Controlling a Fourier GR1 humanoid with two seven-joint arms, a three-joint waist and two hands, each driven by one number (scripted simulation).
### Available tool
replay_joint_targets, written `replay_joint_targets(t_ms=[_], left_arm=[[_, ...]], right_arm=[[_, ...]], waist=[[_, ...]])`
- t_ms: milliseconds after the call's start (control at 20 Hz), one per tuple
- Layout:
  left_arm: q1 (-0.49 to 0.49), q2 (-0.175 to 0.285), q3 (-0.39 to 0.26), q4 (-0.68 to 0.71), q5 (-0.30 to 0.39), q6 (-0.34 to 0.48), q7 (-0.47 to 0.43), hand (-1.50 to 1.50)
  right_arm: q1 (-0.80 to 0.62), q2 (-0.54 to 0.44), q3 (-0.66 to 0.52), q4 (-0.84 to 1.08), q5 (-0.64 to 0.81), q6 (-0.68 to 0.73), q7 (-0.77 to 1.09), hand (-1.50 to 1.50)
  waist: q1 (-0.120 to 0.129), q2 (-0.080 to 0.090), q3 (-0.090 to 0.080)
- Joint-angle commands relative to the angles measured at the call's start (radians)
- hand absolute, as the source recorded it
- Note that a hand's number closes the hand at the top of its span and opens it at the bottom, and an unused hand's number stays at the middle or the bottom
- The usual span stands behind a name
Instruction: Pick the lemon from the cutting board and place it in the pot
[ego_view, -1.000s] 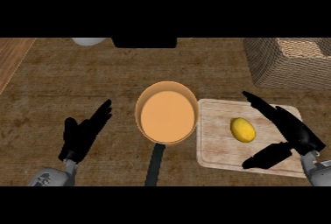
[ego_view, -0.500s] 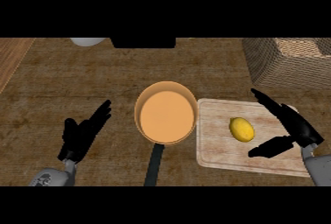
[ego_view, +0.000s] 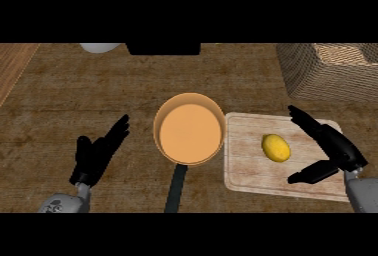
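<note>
A yellow lemon lies near the middle of the pale wooden cutting board, right of centre. To the board's left sits the orange pot, its dark handle pointing toward the lower edge. My right hand hovers over the board's right side, open, with fingers stretched up and left and the thumb low; it is beside the lemon and apart from it. My left hand rests open at the lower left, fingers up, clear of the pot.
A woven basket stands at the back right. A white bowl and a black block sit at the counter's far edge. A lighter wooden strip runs along the far left.
My right hand has moved right and slightly up, away from the lemon, with the thumb drawn back. The lemon, the pot and the left hand stay where they were.
</note>
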Motion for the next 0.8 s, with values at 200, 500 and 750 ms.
replay_joint_targets(t_ms=[200, 500, 750], left_arm=[[0.002, -0.005, 0.050, 0.013, -0.012, -0.061, -0.018, 0.00], [0.004, -0.028, 0.057, -0.077, -0.026, -0.047, 0.092, 0.00], [-0.006, -0.065, 0.045, 0.012, -0.064, -0.051, -0.002, 0.00]], right_arm=[[-0.036, 0.083, -0.057, 0.158, -0.046, 0.067, -0.056, -1.50], [-0.120, 0.170, -0.045, 0.339, 0.007, 0.052, -0.111, -1.50], [-0.107, 0.144, 0.031, 0.396, 0.179, -0.005, -0.336, 1.50]], waist=[[0.002, 0.000, 0.000], [0.008, 0.001, 0.000], [0.008, 0.003, 0.001]])
